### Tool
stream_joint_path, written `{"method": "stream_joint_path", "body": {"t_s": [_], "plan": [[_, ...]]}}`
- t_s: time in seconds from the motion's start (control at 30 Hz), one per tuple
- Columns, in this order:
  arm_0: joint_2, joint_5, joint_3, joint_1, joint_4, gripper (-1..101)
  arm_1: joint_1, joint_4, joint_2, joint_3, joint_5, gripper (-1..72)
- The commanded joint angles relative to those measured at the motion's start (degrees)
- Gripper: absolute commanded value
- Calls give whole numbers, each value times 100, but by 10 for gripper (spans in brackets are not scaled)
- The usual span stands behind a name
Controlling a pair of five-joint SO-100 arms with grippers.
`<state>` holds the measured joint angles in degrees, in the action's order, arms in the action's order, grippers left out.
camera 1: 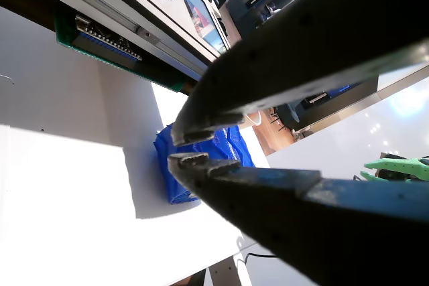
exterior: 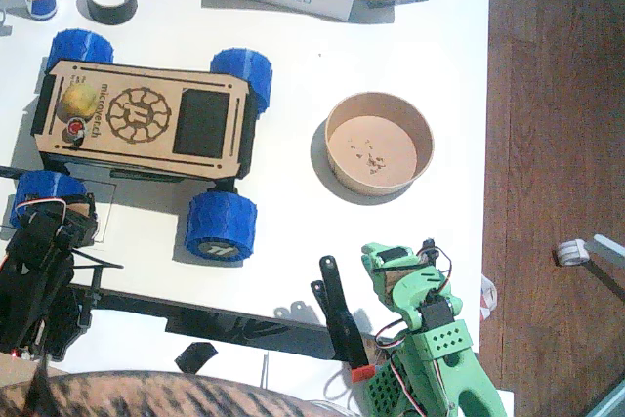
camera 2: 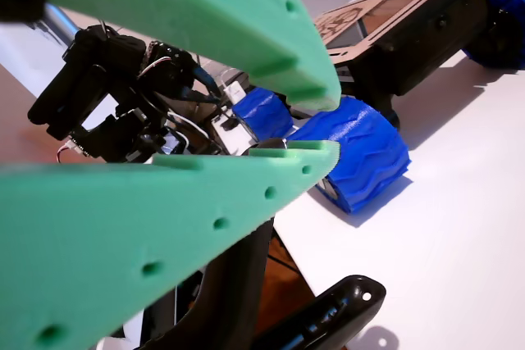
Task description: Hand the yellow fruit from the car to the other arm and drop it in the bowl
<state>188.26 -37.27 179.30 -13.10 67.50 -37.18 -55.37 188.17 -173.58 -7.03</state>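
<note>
1. Green perforated fingers of my right gripper [camera 2: 324, 125] fill a wrist view; the jaws stand slightly parted with nothing between them.
2. Beyond those green tips stands a chunky blue wheel [camera 2: 361, 153] of the flat plywood car [exterior: 146, 119], near but not touching.
3. Black toothed fingers of my left gripper [camera 1: 184, 149] crowd another wrist view, their tips a narrow gap apart and empty.
4. Past the black tips sits the same blue wheel [camera 1: 194, 165] on the white table [exterior: 410, 26].
5. From the fixed view, the small round yellow fruit [exterior: 80, 100] rests on the car's deck at its far left end, well apart from both sets of jaws.
6. Ahead of my green jaws, the round tan bowl [exterior: 379, 144] with crumbs inside stands right of the car.
7. My left black arm [exterior: 39, 280] sits just below the car's left front wheel.
</note>
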Motion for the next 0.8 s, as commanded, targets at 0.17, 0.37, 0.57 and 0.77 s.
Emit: {"method": "stream_joint_path", "body": {"t_s": [0.17,0.37,0.57,0.77], "plan": [[536,-9,448,62,53,1,26,44,35,35,18,-1],[536,-9,466,9,-18,1,35,62,35,35,18,-1],[536,26,220,0,44,1,44,62,44,35,9,-1],[255,44,-1072,35,167,0,44,97,44,35,-18,0]]}}
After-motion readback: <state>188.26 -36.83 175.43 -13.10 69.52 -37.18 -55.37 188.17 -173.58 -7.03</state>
